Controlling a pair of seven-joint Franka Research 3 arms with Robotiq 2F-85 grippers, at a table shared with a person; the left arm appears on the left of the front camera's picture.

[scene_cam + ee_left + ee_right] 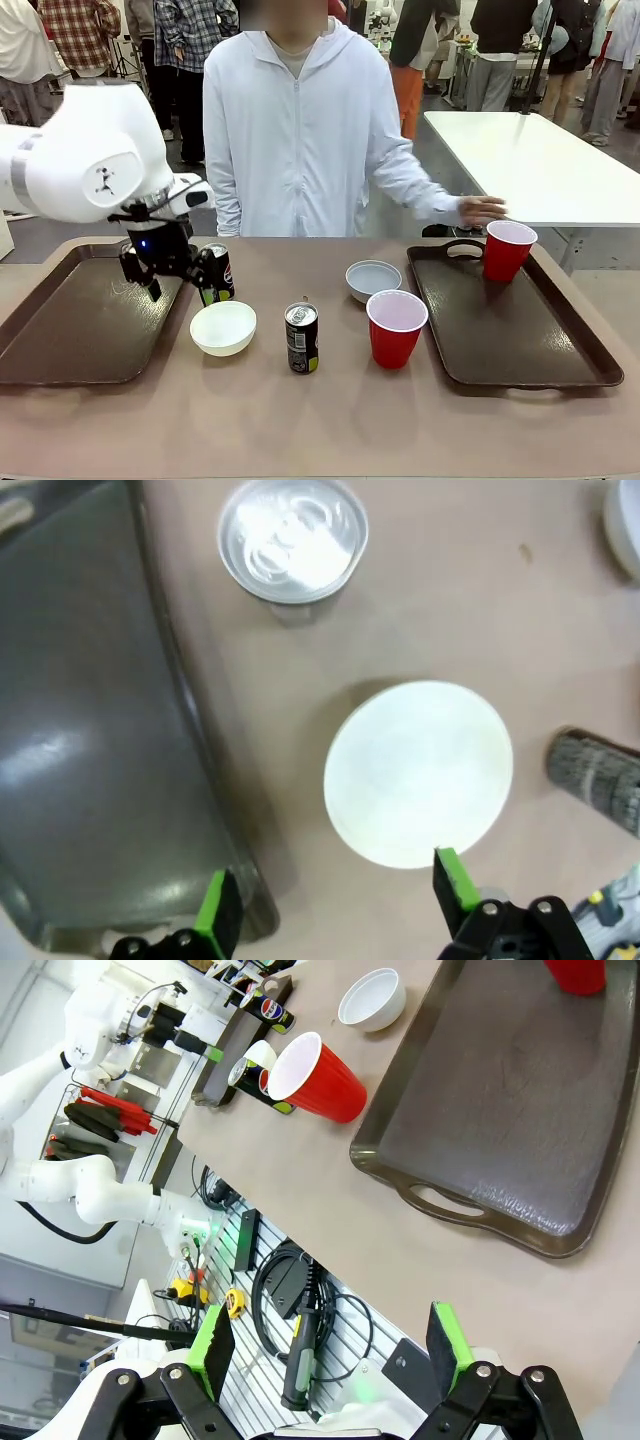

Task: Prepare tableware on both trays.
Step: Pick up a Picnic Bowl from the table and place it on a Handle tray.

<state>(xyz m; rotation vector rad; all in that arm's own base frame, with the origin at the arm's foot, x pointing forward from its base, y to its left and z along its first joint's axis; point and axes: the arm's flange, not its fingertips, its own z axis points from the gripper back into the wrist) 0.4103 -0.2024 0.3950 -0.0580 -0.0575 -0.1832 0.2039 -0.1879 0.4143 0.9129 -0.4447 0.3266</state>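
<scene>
The left tray [80, 320] lies bare; just right of it sit a bowl [223, 327] and a can [216, 272]. The left claw [335, 895], jaws apart, hangs by the bowl's edge. Likely next: drop and pinch the can. The right claw [330, 1350] is also apart.

In the front view two dark brown trays lie flat at the frame's sides. The right tray [520, 335] carries an upright red cup [508, 250] at its upper edge, while the left tray [70, 320] lies at lower left. The second red cup [396, 328] stands upright just left of the right tray, with a whitish bowl [373, 280] just above it. The other bowl [223, 327] sits left of centre, and a dark can [301, 338] stands upright between it and the second red cup. The second can [218, 272] stands by the left tray's right rim.
</scene>
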